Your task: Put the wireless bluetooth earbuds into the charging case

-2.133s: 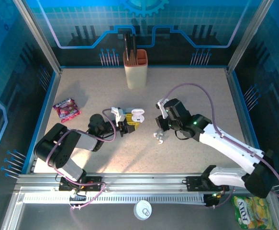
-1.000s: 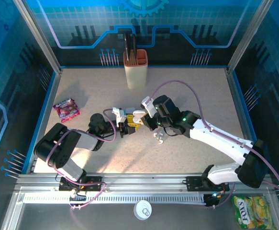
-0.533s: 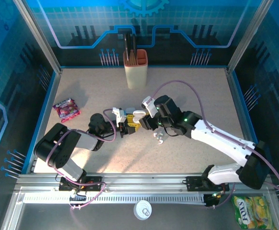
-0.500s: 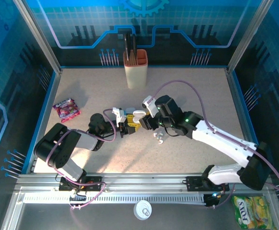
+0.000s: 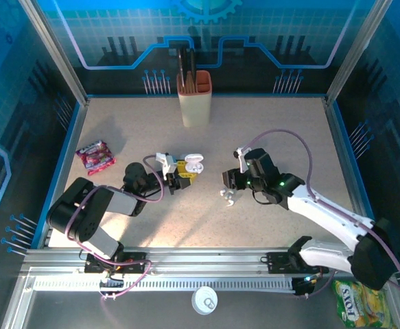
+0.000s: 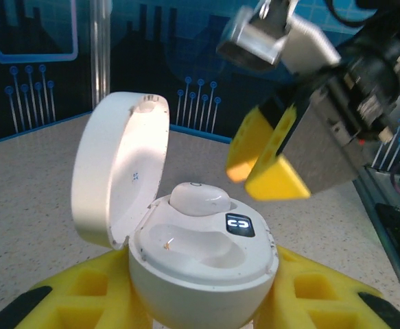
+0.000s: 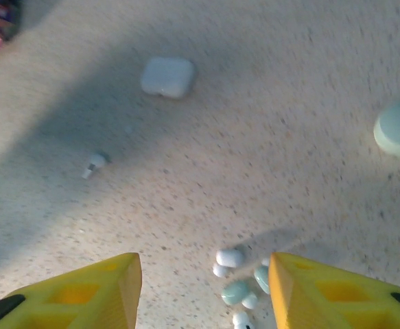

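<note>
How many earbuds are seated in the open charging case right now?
1. One earbud sits in the far socket of the open charging case, beside the lit logo. The near socket is empty. Both sockets are in plain view, so none is hidden.

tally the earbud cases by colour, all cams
White: 2, the open white case with its lid up and the closed white case on the table
Teal: 1, the teal case on the table
Total: 3
</note>
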You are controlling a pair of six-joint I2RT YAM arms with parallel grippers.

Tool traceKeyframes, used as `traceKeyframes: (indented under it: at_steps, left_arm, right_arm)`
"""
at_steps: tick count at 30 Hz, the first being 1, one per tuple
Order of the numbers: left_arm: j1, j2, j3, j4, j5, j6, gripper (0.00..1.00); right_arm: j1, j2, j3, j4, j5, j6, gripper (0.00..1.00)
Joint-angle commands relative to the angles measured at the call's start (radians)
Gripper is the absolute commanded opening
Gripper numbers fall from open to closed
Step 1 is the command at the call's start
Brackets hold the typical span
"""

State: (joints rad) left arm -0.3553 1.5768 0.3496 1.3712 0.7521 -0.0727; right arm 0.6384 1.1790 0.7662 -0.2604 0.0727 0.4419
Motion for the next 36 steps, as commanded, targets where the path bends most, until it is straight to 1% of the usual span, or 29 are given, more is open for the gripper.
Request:
traceKeyframes:
  at_steps: [1,4,7,13,18,25,34,36]
  left_arm:
    - [0.017,-0.034,-0.019,0.031,-0.008,0.024,0.35]
    - [0.024,-0.042,-0.029,0.031,-0.014,0.024,0.35]
    - [0.027,-0.052,-0.037,0.031,-0.016,0.022,0.35]
    - [0.033,-0.065,-0.048,0.030,-0.016,0.019,0.35]
    - [0.038,-0.070,-0.050,0.031,-0.015,0.017,0.35]
    - [0.039,-0.066,-0.047,0.031,-0.014,0.017,0.35]
    - [0.048,-0.073,-0.058,0.031,-0.020,0.016,0.35]
    - [0.060,-0.073,-0.064,0.031,-0.040,0.013,0.35]
  right_arm:
    - [-0.022,0.104,0.029,-0.026,-0.031,0.074,0.51]
    - [-0.022,0.207,0.065,-0.045,-0.073,0.109,0.51]
    - [-0.022,0.295,0.080,-0.025,-0.129,0.141,0.51]
    - [-0.020,0.411,0.080,0.031,-0.204,0.174,0.50]
    - [-0.020,0.456,0.088,0.043,-0.222,0.178,0.47]
    - [-0.019,0.494,0.107,0.049,-0.238,0.163,0.47]
    - [-0.019,0.556,0.219,0.013,-0.258,0.119,0.47]
    - [-0.015,0.548,0.240,-0.019,-0.224,0.094,0.47]
